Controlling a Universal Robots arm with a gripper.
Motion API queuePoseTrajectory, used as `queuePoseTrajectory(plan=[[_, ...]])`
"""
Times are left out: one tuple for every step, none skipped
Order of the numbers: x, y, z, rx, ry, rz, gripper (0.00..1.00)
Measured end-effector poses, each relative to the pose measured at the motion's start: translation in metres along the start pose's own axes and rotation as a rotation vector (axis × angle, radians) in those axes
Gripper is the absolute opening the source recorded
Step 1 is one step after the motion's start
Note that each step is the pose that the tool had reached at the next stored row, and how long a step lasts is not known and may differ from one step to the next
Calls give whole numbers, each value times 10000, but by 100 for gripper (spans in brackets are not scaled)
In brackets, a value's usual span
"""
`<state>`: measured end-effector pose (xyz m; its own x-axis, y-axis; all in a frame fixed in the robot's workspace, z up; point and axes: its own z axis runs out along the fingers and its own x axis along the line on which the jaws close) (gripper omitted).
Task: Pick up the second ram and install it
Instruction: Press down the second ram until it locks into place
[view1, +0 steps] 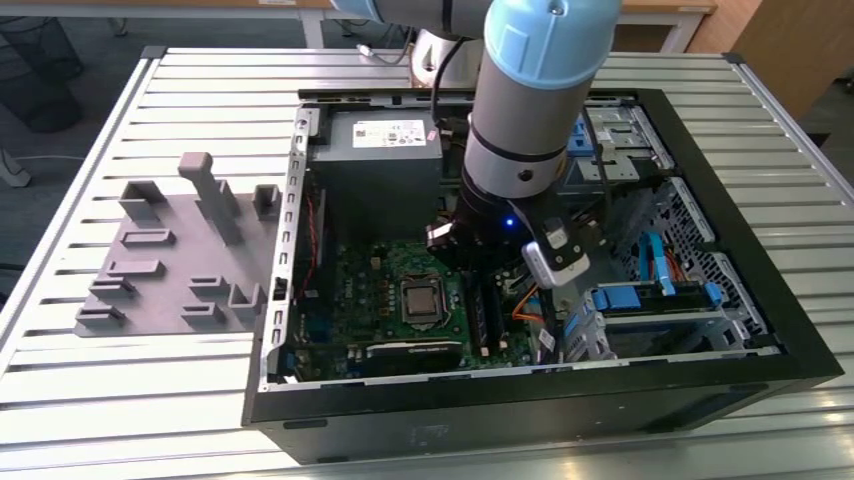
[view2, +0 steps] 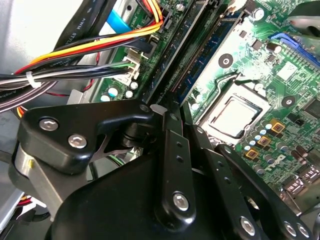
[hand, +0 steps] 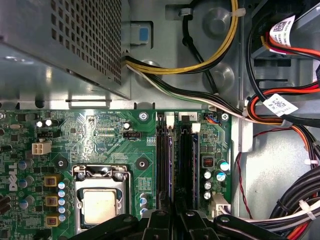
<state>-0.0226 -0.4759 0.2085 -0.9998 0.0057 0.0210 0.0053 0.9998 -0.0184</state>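
Slatted metal table (view1: 200, 100), open computer case (view1: 534, 400) on it. Gripper (hand: 175, 222) is poised over the memory slots, at three o'clock from the processor (view1: 420, 300) in the exterior view; something is most likely clasped. Second ram (hand: 186, 160) appears stood in a slot. Risk judged: uneven pressure, one end left unseated.

Exterior view looks down from high on the open computer case (view1: 747, 330) — both wrist views hover close above its motherboard (hand: 100, 145), sharing the processor socket (view2: 235, 117)
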Motion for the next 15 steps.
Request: queuePoseTrajectory(plan=[[0,0,4,-2,0,0,14],[0,0,9,-2,0,0,14],[0,1,14,-1,0,0,14],[0,1,20,-1,0,-1,14],[0,1,24,0,0,0,14],[0,0,28,-1,0,-1,14],[0,1,32,-1,0,-1,14],[0,1,36,-2,0,-1,14],[-1,1,39,-3,0,-1,14],[-1,1,40,-4,0,-1,14],[0,1,41,-3,0,0,14],[-1,1,41,-3,1,-1,14],[-1,1,41,-5,1,-1,14],[-1,1,42,-6,0,-1,14],[-1,1,42,-5,0,-1,14]])
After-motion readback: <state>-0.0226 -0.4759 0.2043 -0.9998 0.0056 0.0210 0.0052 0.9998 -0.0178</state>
